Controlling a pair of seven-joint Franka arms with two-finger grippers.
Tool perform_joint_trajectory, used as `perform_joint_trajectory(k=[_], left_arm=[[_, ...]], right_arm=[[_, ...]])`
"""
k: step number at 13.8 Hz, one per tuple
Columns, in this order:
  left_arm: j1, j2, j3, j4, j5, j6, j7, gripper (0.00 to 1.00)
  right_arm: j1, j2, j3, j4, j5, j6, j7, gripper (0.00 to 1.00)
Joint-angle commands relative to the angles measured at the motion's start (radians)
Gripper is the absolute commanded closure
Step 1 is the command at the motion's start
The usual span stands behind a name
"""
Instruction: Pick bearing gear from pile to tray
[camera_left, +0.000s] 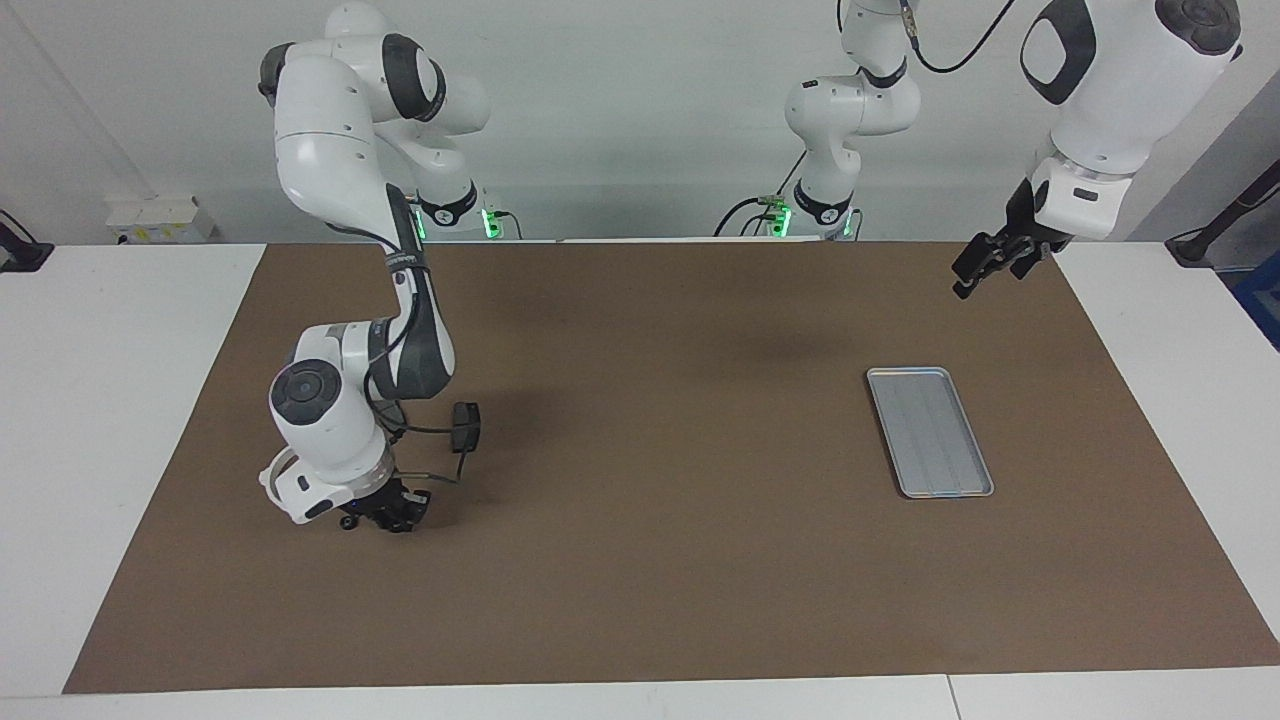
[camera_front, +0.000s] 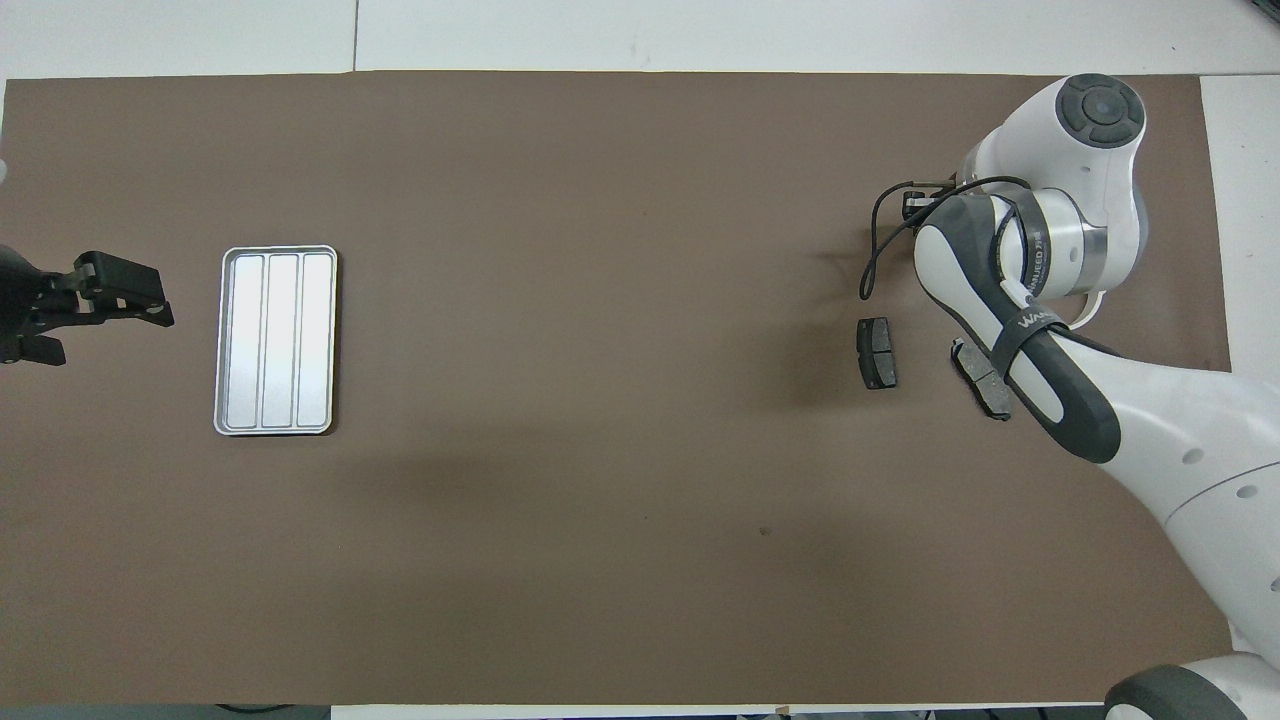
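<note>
I have the right tool low on the pile at the right arm's end of the worktop; I cannot tell how its fingers stand. The left tool, fingers apart, hangs waiting above the mat near the tray, which lies well apart from the pile.

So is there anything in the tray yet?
No, the tray holds nothing; the overhead view shows only its bare ribbed floor.
</note>
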Motion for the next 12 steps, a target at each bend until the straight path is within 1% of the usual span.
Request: perform_joint_trajectory(k=[1, 3, 5, 6, 8, 11, 12], left_arm=[[0.006, -0.022, -0.006, -0.021, 0.003, 0.003, 0.008, 0.0], [0.006, -0.022, -0.006, -0.021, 0.003, 0.002, 0.008, 0.0], [0.006, -0.022, -0.006, -0.021, 0.003, 0.003, 0.008, 0.0], [0.006, -0.022, -0.006, -0.021, 0.003, 0.003, 0.008, 0.0], [0.006, -0.022, -0.006, -0.021, 0.003, 0.002, 0.008, 0.0], [0.006, -0.022, -0.006, -0.021, 0.003, 0.003, 0.008, 0.0], [0.006, -0.022, -0.006, -0.021, 0.003, 0.003, 0.006, 0.0]], right_arm=[[-0.013, 0.018, 0.006, 0.016, -0.024, -0.02, 0.023, 1.0], [-0.01, 0.015, 0.006, 0.02, -0.025, -0.061, 0.022, 1.0], [0.004, 0.005, 0.007, 0.092, -0.015, -0.147, 0.025, 1.0], [0.009, -0.006, 0.009, 0.103, -0.006, -0.187, 0.028, 1.0], [0.015, -0.052, 0.02, 0.102, 0.002, -0.209, 0.046, 1.0], [0.093, -0.092, 0.027, 0.102, 0.013, -0.273, 0.219, 1.0], [0.128, -0.104, 0.027, 0.103, 0.039, -0.293, 0.286, 1.0]])
